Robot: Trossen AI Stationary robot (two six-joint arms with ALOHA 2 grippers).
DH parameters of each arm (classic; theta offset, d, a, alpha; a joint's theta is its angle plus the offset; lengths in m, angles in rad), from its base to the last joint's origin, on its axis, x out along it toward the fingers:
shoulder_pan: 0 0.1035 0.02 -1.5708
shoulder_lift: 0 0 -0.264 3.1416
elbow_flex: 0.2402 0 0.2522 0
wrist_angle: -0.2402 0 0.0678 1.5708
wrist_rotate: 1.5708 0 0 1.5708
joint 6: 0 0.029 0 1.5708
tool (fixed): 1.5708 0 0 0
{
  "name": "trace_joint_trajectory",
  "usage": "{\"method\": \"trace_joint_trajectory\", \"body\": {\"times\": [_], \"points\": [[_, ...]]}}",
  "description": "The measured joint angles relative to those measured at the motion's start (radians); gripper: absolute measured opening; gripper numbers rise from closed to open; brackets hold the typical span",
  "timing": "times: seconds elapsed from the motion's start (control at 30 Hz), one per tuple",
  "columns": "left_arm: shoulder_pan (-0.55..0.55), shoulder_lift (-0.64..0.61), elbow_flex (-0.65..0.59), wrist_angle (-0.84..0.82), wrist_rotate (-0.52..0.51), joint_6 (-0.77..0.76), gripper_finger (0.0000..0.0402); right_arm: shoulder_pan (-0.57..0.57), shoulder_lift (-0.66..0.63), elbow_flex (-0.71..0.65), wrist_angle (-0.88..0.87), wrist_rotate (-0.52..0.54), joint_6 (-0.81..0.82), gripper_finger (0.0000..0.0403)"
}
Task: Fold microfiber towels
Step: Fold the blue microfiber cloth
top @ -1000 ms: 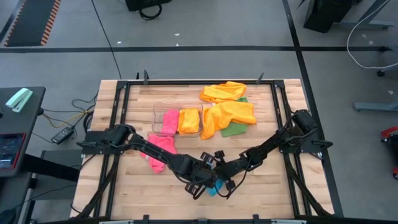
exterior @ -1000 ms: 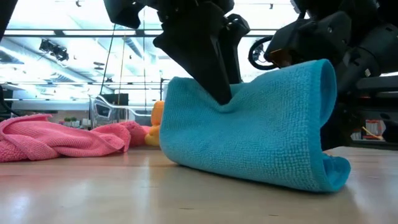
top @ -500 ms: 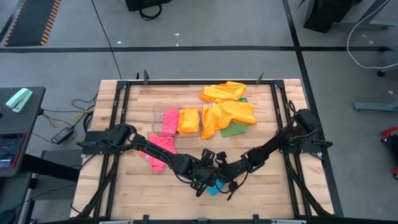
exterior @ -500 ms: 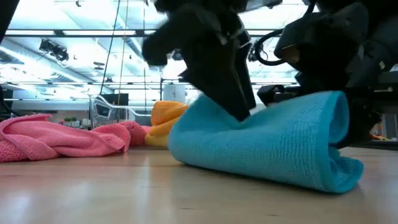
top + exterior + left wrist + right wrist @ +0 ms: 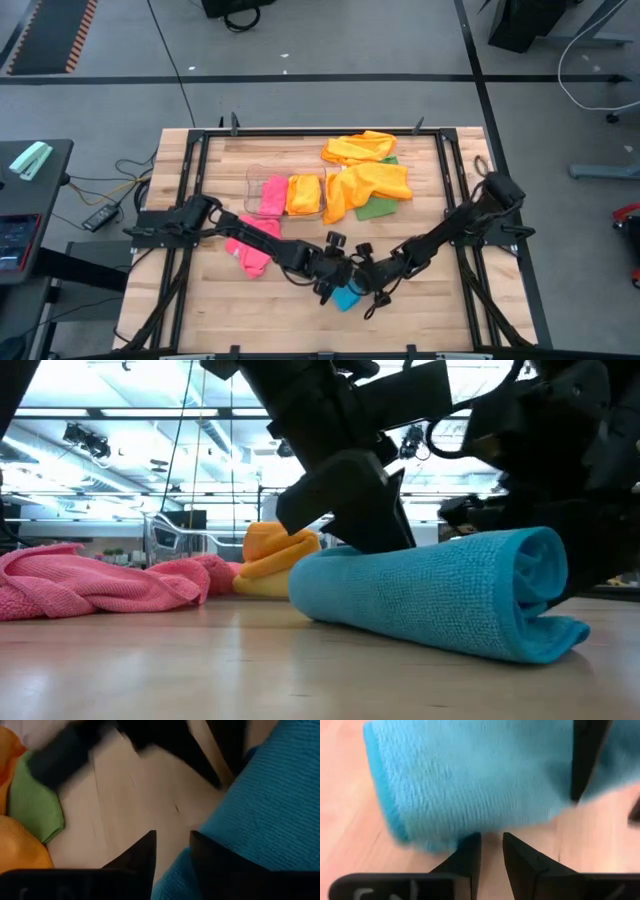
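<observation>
Blue towel [image 5: 440, 595] lies folded over on itself near the front middle of the wooden worktop [image 5: 440, 310], its rolled edge showing in the low view and a corner of it peeking out from under the arms in the high view [image 5: 346, 298]. Both arms meet over it. The left pincer [image 5: 325, 282] sits at the towel's left side; in its wrist view the two dark fingers [image 5: 145, 855] stand narrow, close together with only a slim gap, one of them against the blue cloth [image 5: 260, 810], and nothing is clamped between them. The right pincer [image 5: 367, 280] is at the towel's right side; in its wrist view the fingers [image 5: 470, 852] are likewise narrow, with bare wood in the slim gap, tips at the towel's edge [image 5: 470, 785] and holding nothing.

A pink towel [image 5: 255, 245] lies crumpled to the left of the arms. Farther back, a clear bin [image 5: 250, 195] holds a folded pink towel [image 5: 272, 196] and a folded yellow towel [image 5: 304, 194]. Beside the bin lies a heap of orange towels [image 5: 370, 170], with a green towel [image 5: 378, 208] partly under it.
</observation>
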Motion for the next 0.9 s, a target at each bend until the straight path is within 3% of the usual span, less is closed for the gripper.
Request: {"method": "trace_joint_trajectory", "body": {"times": [0.17, 0.33, 0.53, 0.67, 0.9], "points": [[-0.004, 0.000, 0.000, 0.005, 0.001, -0.006, 0.0108, 0.040, -0.130, -0.010, -0.100, 0.019, 0.061, 0.0089], [-0.005, 0.000, 0.000, 0.003, 0.002, -0.007, 0.0092, 0.088, -0.169, -0.027, 0.094, 0.024, -0.063, 0.0089], [-0.005, 0.000, 0.000, 0.006, 0.002, -0.012, 0.0078, 0.073, -0.074, -0.037, 0.278, 0.016, -0.164, 0.0089], [-0.009, 0.000, 0.000, 0.000, 0.002, -0.012, 0.0079, 0.046, 0.010, -0.037, 0.400, -0.060, -0.183, 0.0089], [-0.013, -0.005, 0.024, -0.108, 0.002, -0.018, 0.0077, 0.029, 0.068, -0.036, 0.377, -0.082, -0.141, 0.0089]]}}
